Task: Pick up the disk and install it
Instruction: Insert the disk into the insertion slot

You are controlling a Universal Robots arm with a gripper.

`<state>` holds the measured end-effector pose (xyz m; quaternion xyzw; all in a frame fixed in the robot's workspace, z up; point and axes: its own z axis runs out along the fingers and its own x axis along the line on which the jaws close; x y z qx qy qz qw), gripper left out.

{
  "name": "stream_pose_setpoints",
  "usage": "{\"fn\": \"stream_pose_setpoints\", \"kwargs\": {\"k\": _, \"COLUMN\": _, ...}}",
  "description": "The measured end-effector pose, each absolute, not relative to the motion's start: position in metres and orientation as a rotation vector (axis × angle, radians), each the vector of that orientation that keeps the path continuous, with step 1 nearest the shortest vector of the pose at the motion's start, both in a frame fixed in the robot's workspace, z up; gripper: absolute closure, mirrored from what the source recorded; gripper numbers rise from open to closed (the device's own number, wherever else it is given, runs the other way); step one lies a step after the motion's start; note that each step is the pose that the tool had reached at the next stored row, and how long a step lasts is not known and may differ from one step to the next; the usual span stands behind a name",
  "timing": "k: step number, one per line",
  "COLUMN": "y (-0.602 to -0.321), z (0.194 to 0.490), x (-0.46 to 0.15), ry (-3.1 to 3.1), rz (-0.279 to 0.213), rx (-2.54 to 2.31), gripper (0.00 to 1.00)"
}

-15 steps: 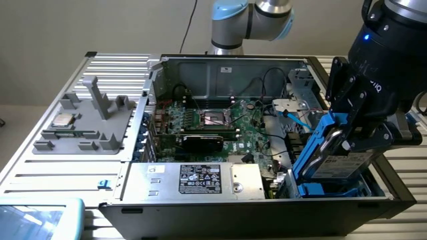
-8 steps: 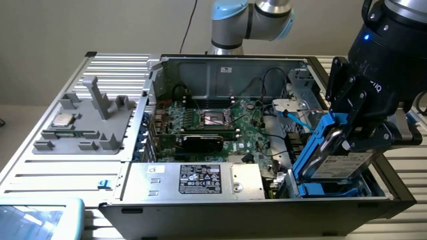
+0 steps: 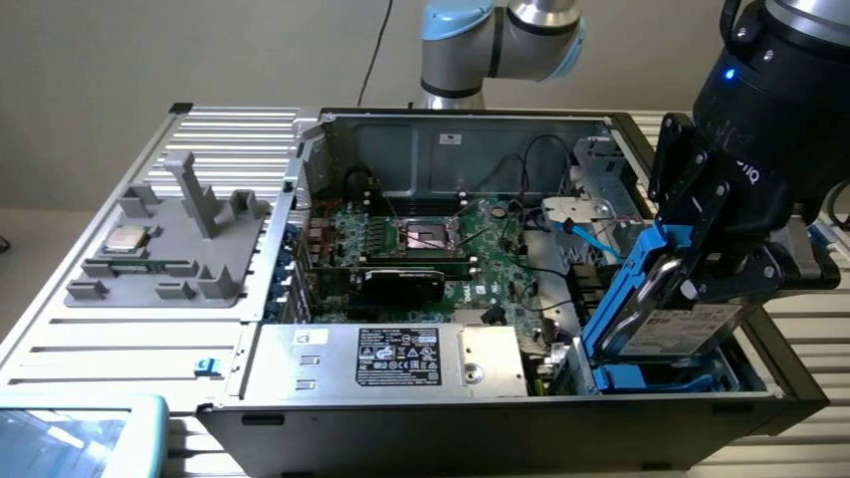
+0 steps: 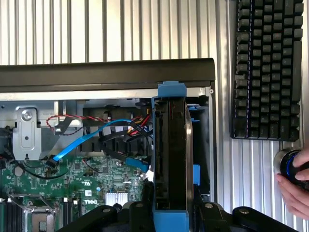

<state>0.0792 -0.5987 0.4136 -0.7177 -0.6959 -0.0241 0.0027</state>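
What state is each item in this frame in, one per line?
Disk: gripped, tilted, lower end down inside the case.
Gripper: shut on the disk.
Computer case: open, insides exposed.
Keyboard: lying flat beside the case.
Hand: resting on a round knob.
Chip: seated on the grey stand.

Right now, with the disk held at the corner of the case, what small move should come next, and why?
Probably a short, slow push down along the disk's own tilt. The pincer is shut on the disk, which leans with its lower end already in the blue drive bay, while most of it stands above the rim of the case.
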Motion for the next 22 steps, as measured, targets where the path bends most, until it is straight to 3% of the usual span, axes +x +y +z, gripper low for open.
{"fn": "stream_pose_setpoints", "kwargs": {"k": 13, "y": -0.5986, "z": 0.4047, "x": 0.0792, "ry": -2.182, "rz": -0.077, "rx": -2.25, "gripper": 0.63}}
{"fn": "stream_pose_setpoints", "kwargs": {"k": 15, "y": -0.5987, "z": 0.4046, "x": 0.0792, "ry": -2.182, "rz": -0.076, "rx": -2.251, "gripper": 0.55}}
{"fn": "stream_pose_setpoints", "kwargs": {"k": 17, "y": -0.5987, "z": 0.4046, "x": 0.0792, "ry": -2.182, "rz": -0.076, "rx": -2.251, "gripper": 0.55}}
{"fn": "stream_pose_setpoints", "kwargs": {"k": 18, "y": -0.5987, "z": 0.4045, "x": 0.0792, "ry": -2.182, "rz": -0.076, "rx": -2.251, "gripper": 0.48}}
{"fn": "stream_pose_setpoints", "kwargs": {"k": 22, "y": -0.5987, "z": 0.4046, "x": 0.0792, "ry": -2.182, "rz": -0.076, "rx": -2.251, "gripper": 0.48}}
